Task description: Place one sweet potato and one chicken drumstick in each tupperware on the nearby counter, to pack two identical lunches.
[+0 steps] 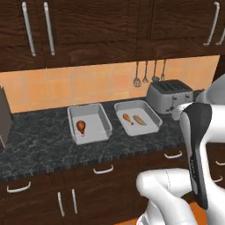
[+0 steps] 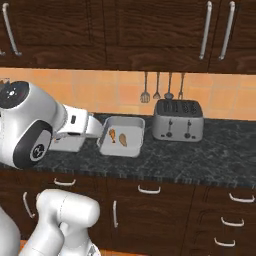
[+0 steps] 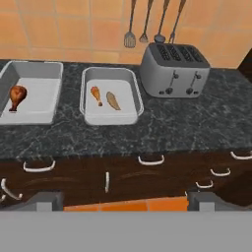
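Note:
Two pale tupperware tubs sit side by side on the dark marbled counter [image 1: 44, 140]. The left tub [image 1: 94, 118] [image 3: 39, 93] holds one chicken drumstick [image 1: 81, 126] [image 3: 17, 96]. The right tub [image 1: 147, 112] [image 3: 110, 114] [image 2: 132, 125] holds a smaller drumstick [image 1: 127, 118] [image 3: 96, 93] and a pale tan sweet potato [image 1: 139, 120] [image 3: 113, 101] next to it. My gripper [image 3: 125, 202] hangs back from the counter, in front of the drawers and level with the right tub. It is open, its fingertips [image 3: 44, 201] wide apart with nothing between them.
A silver four-slot toaster [image 1: 169, 94] [image 3: 172, 69] stands right of the tubs, with metal utensils [image 1: 149, 72] hanging on the orange tiles above. A dark block [image 1: 3, 114] stands at the counter's far left. Brown drawers with silver handles [image 3: 150, 160] run below.

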Motion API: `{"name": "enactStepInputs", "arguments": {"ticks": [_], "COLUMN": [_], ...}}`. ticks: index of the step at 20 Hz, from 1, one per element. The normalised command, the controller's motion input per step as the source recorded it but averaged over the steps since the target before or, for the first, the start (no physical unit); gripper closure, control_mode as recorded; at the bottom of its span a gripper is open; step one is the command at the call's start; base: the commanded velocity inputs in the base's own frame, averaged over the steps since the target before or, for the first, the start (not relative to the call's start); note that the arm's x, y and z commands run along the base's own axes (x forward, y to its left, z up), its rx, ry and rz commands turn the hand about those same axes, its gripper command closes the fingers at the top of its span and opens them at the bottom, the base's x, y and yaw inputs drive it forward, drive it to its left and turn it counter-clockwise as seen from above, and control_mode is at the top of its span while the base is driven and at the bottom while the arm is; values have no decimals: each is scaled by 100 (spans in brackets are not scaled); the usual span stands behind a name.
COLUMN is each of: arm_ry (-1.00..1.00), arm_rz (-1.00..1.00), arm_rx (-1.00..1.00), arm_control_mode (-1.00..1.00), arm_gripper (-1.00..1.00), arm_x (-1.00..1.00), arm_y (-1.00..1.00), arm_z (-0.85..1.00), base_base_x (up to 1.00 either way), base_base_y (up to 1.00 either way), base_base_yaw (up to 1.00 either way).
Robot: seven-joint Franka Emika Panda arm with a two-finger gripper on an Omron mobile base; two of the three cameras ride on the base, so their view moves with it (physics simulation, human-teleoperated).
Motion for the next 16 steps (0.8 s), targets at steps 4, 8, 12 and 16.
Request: {"name": "enactStepInputs", "arguments": {"ticks": [4,8,12,16], "arm_ry": [0,0,0,0], "arm_rz": [0,0,0,0], "arm_rx": [0,0,0,0], "arm_control_mode": [100,100,100,100], "arm_gripper": [-100,-100,-100,-100], "arm_x": [0,0,0,0], "arm_y": [0,0,0,0], "arm_z": [0,0,0,0], "base_base_x": [-100,-66,-6,33], "base_base_y": [-94,-100,-100,-100], "base_base_yaw": [-2,-5,-2,0]}}
